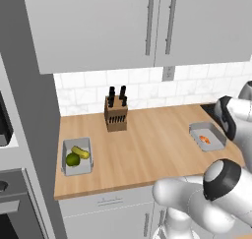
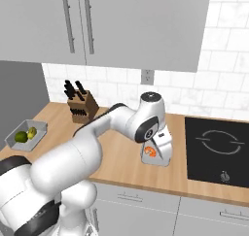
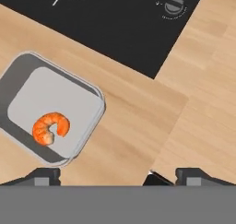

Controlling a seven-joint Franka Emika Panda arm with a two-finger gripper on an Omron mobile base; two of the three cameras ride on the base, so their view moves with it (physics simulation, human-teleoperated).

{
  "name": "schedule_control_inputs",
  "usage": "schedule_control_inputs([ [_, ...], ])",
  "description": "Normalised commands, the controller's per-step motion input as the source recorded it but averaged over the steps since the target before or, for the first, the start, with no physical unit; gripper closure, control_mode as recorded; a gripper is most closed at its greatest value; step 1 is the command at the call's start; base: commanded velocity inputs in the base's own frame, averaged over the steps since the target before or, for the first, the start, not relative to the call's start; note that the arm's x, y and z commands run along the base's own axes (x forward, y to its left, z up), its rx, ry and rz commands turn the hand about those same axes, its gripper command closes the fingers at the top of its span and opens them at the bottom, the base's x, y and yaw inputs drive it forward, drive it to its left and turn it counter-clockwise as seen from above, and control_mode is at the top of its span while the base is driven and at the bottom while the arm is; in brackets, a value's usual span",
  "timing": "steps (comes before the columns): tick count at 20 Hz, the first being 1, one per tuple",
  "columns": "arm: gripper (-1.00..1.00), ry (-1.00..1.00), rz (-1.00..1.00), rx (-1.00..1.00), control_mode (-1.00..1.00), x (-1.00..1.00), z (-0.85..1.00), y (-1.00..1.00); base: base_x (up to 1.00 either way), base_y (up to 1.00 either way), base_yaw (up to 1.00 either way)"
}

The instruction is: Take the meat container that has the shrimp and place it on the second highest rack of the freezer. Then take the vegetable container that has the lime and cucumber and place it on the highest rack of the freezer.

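Note:
The meat container (image 3: 69,94) is a shallow grey tray on the wooden counter with one orange shrimp (image 3: 50,127) in it. My gripper (image 3: 119,178) hovers above the counter just beside it, open, with nothing between its fingertips; the tray lies toward the left fingertip (image 3: 44,177). From the base, the meat container (image 1: 207,135) sits at the counter's right end, and its shrimp (image 2: 151,151) shows under the hand. The vegetable container (image 1: 77,156) holds a green lime (image 1: 73,159) and a cucumber (image 1: 80,152) at the counter's left end, also visible as the vegetable container (image 2: 26,134).
A black cooktop (image 2: 219,145) is set into the counter right of the meat container. A wooden knife block (image 1: 116,116) stands against the tiled back wall. Grey wall cabinets (image 1: 98,26) hang overhead. A tall grey unit (image 1: 29,149) bounds the counter's left end.

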Motion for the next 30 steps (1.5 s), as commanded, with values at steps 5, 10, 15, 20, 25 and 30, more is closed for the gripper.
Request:
schedule_control_inputs([
  [5,-1.00,0.00,-0.09,0.03,-1.00,0.00,-0.45,0.00,0.00,0.00,0.00],
  [10,-1.00,0.00,-0.06,0.10,-1.00,0.06,-0.44,0.00,0.00,0.00,0.00],
  [15,-1.00,0.00,-0.07,0.06,-1.00,0.22,-0.35,0.00,0.00,0.00,0.00],
  [20,-1.00,0.00,-0.09,0.00,-1.00,0.34,-0.27,0.00,0.00,0.00,0.00],
  [25,-1.00,0.05,-0.08,0.00,-1.00,0.38,-0.33,0.00,0.00,0.00,0.00],
  [30,-1.00,0.00,-0.05,0.01,-1.00,0.30,-0.30,0.00,0.00,0.00,0.00],
])
